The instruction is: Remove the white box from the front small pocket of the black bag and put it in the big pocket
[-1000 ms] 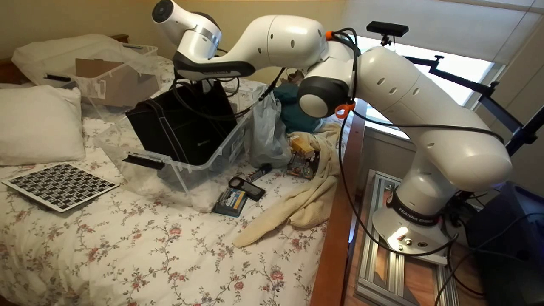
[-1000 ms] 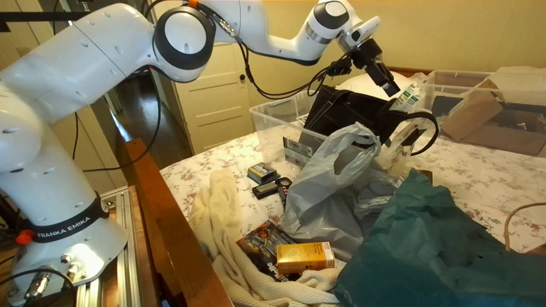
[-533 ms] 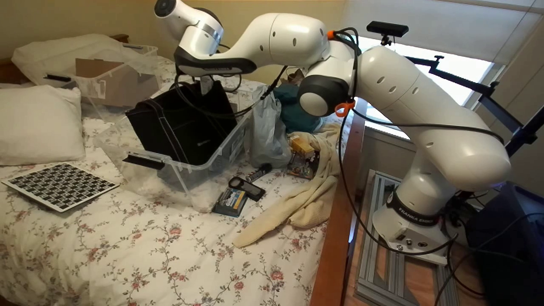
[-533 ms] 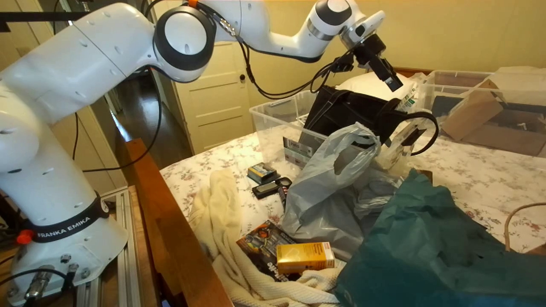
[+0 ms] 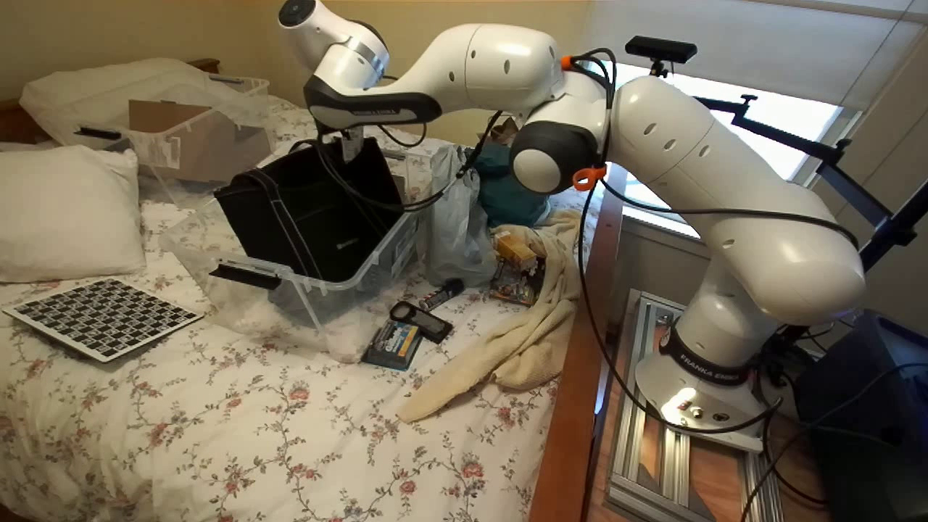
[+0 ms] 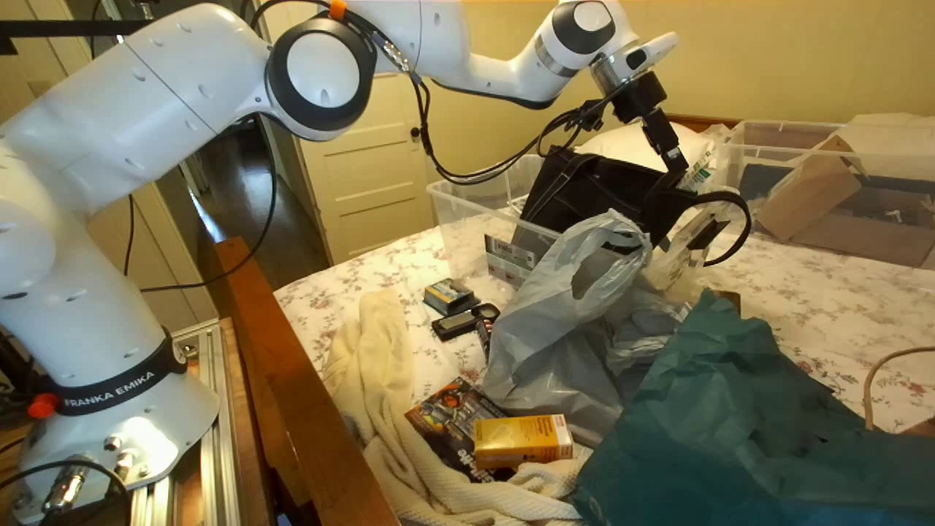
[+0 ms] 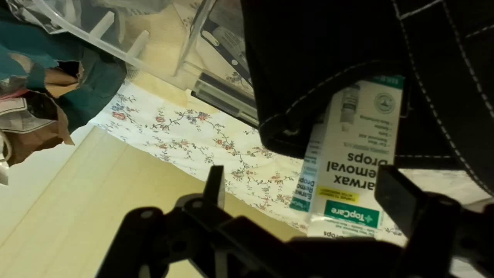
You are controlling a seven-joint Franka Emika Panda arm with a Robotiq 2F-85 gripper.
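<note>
A black bag (image 5: 319,225) sits tilted inside a clear plastic bin (image 5: 337,319) on a floral bedspread (image 5: 254,428). The robot's gripper (image 7: 300,181) hangs at the bag's upper edge, its two fingers spread wide and holding nothing. A white box (image 7: 353,150) labelled TopCare pokes out from the bag's white-stitched fabric, close to those fingers; which pocket it sits in, and whether a finger touches it, cannot be told. Near the bag slumps a grey plastic sack (image 6: 555,351); a teal bundle (image 6: 738,416) lies farther off.
</note>
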